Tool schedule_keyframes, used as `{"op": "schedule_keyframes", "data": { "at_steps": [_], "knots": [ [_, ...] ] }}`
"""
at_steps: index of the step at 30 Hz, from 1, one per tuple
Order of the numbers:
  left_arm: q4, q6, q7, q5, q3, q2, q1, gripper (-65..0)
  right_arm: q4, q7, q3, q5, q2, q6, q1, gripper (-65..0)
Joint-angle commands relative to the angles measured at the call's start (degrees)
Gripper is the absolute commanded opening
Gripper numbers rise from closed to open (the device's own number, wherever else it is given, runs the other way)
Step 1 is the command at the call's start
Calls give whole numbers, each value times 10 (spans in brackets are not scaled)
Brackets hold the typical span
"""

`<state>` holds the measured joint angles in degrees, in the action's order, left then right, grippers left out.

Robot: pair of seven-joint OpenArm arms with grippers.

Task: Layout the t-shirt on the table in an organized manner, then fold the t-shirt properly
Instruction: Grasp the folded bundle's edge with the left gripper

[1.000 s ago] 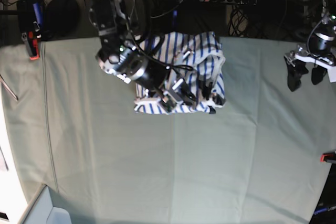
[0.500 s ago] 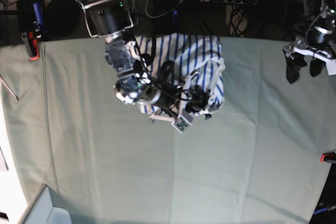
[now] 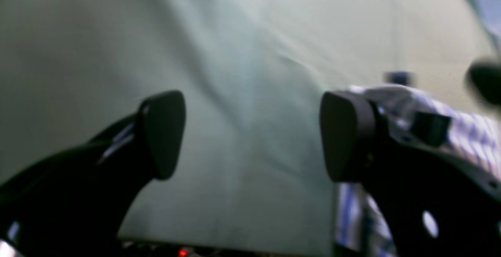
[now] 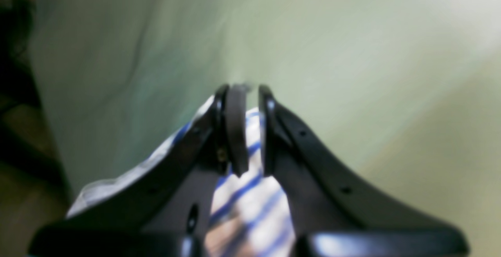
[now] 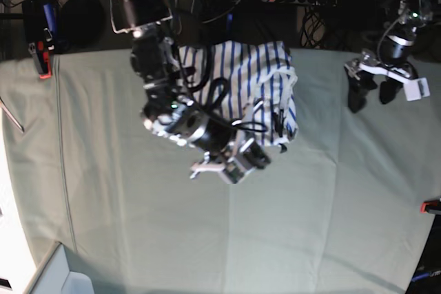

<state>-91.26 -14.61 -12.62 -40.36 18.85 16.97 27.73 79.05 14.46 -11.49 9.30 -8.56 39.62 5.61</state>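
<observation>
Got t-shirt (image 5: 238, 67) in a compact, roughly squared bundle, far middle of counter (image 5: 275, 225), rumpled along right side. Looks partly folded, maybe well along; can't confirm layers. Still to do, probably: flatten, square up edges. See left end effector (image 3: 252, 135) spread wide, empty, off to right; right end effector (image 4: 253, 127) barely parted above cloth, apparently gripping some of it.

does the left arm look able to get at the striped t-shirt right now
Probably yes: the left hand stands open beside the t-shirt, nothing visible between them, though the right arm leans over the shirt's other side.
</observation>
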Motion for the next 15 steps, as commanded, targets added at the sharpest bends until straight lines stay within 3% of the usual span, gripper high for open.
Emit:
{"op": "schedule_keyframes", "data": {
  "at_steps": [1, 5, 11, 15],
  "knots": [
    [-10, -4, 13, -7, -13, 6, -6, -129, 30, -13, 2, -6, -4, 4, 2, -604],
    [-2, -4, 14, -1, -98, 6, -32, -129, 101, -13, 35, -6, -4, 4, -39, -604],
    [64, 1, 14, -7, -226, -7, -114, -129, 158, -13, 108, -6, 41, 4, -103, -604],
    [108, 1, 14, -1, -249, -30, -143, -129, 176, -13, 143, -6, 61, 4, -129, -604]
  ]
}}
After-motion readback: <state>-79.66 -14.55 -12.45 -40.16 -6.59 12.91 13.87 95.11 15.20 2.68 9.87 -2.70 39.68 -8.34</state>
